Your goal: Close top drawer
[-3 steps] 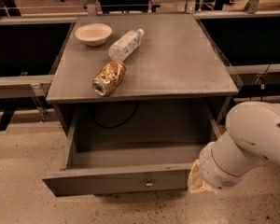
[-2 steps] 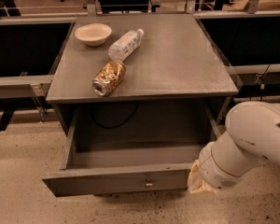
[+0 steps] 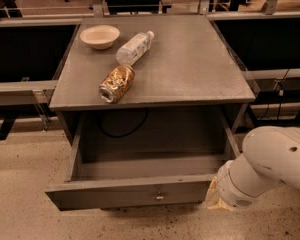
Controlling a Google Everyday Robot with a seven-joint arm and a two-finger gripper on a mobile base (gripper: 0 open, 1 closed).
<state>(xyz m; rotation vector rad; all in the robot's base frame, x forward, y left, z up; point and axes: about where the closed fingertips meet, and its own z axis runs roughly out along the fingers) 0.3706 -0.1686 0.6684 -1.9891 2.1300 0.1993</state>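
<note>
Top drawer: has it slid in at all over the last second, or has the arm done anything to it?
Nothing visibly changed. The top drawer is pulled out just as far as before, and the gripper stays by the right end of its front. The bowl, bottle and can lie where they were on the cabinet top.

One top drawer (image 3: 125, 196) stands pulled out, with one small knob (image 3: 160, 197) on its front. Three things lie on the one grey surface (image 3: 190, 59): one pale bowl (image 3: 99, 35), one clear plastic bottle (image 3: 134, 47) and one gold can (image 3: 116, 83). One dark cable (image 3: 121, 133) loops inside the drawer. One white arm (image 3: 275, 159) shows, its one gripper (image 3: 216, 196) just beside the drawer front's right end.
</note>
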